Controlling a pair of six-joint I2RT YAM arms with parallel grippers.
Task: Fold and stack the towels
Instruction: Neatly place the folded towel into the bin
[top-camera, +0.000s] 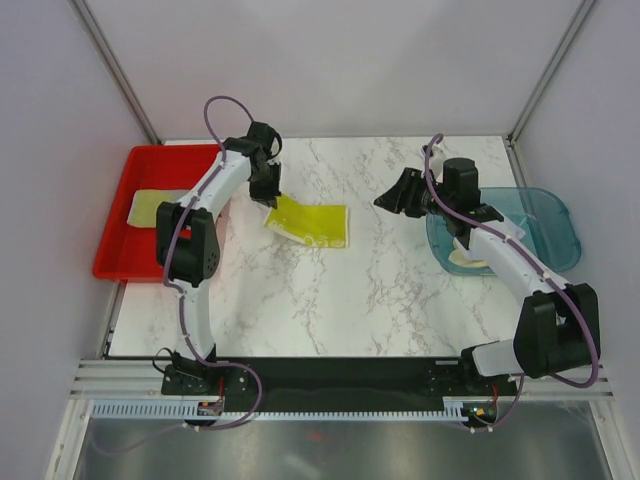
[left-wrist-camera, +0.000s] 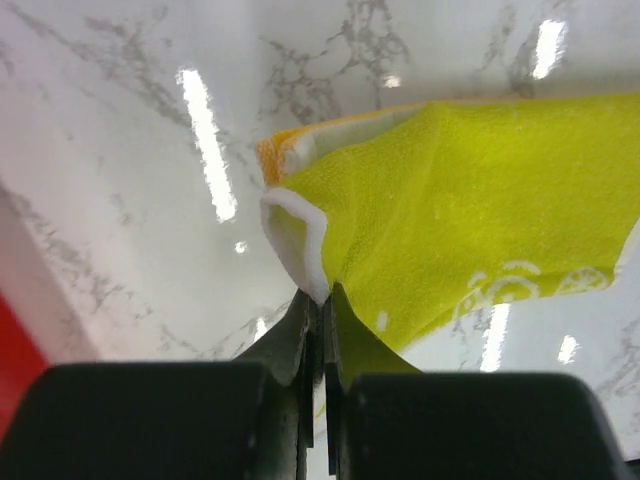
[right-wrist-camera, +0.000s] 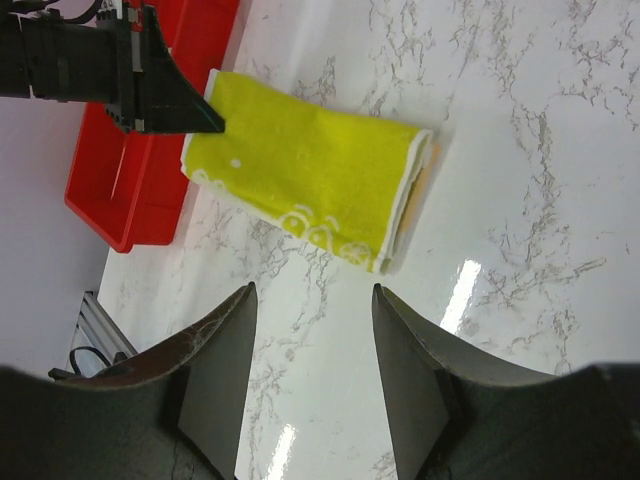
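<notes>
Starting nearest the arm bases, you have a pale cream towel lying in the teal bin on the right, partly under the right arm. Your right gripper hangs over the marble table just left of that bin, its fingers apart with nothing between them. A little farther out, the folded yellow-green towel lies mid-table, and your left gripper is clamped tight on its left corner, where the cloth puckers. At the left edge, the red tray holds a pale yellow towel.
</notes>
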